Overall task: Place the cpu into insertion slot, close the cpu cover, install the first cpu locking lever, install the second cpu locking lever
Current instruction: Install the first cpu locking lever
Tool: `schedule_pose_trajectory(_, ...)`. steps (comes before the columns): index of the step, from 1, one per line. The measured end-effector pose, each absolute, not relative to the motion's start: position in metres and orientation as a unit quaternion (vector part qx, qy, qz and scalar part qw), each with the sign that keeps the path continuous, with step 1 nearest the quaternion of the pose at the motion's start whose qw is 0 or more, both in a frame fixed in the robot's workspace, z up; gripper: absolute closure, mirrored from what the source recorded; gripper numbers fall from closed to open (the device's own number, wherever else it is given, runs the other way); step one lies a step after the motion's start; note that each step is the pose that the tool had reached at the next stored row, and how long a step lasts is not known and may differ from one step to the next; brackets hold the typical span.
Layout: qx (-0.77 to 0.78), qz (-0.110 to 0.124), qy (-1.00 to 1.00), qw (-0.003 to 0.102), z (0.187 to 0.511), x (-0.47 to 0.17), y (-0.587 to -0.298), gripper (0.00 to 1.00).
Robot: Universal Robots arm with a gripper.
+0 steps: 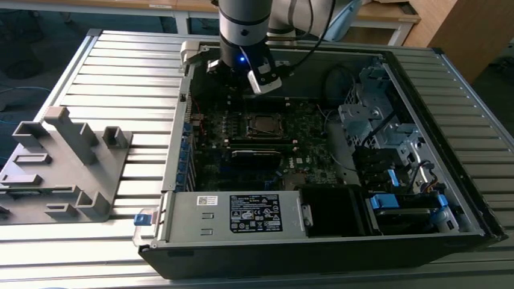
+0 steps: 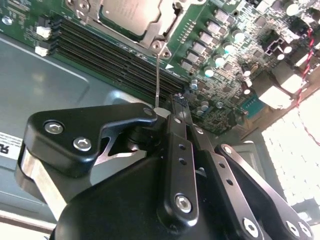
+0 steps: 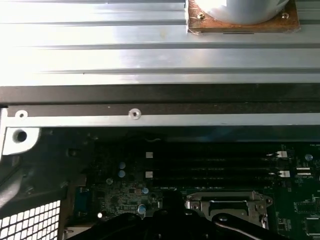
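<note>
While the gripper [image 2: 161, 114] is hovering at twelve o'clock of the insertion slot [image 1: 275, 125] in the exterior view, closed, the cpu [image 1: 259, 125] is sitting in that slot under the lowered cpu cover [image 2: 150, 42]. Computer case [image 1: 449, 150] is lying open on ribbed metal table [image 1: 88, 78]; grey fixture [image 1: 64, 168] is standing at its nine o'clock, wooden furniture [image 1: 461, 30] at two o'clock.

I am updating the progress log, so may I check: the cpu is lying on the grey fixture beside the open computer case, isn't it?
Not quite. The cpu is not on the grey fixture. It sits in the insertion slot inside the open computer case, framed by the cpu cover, as the second wrist view shows. The fixture does stand beside the case.
</note>
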State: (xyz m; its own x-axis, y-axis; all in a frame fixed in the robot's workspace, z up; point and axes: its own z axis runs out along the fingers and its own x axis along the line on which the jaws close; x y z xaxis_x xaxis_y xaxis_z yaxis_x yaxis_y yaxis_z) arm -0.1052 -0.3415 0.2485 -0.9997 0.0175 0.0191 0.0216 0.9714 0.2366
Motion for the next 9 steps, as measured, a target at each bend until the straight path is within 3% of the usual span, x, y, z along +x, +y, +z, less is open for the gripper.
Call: schedule_pose_trajectory(9, -0.01, -0.118, -0.993, 0.008, 0.2485, -0.0943, -0.3415, 0.89)
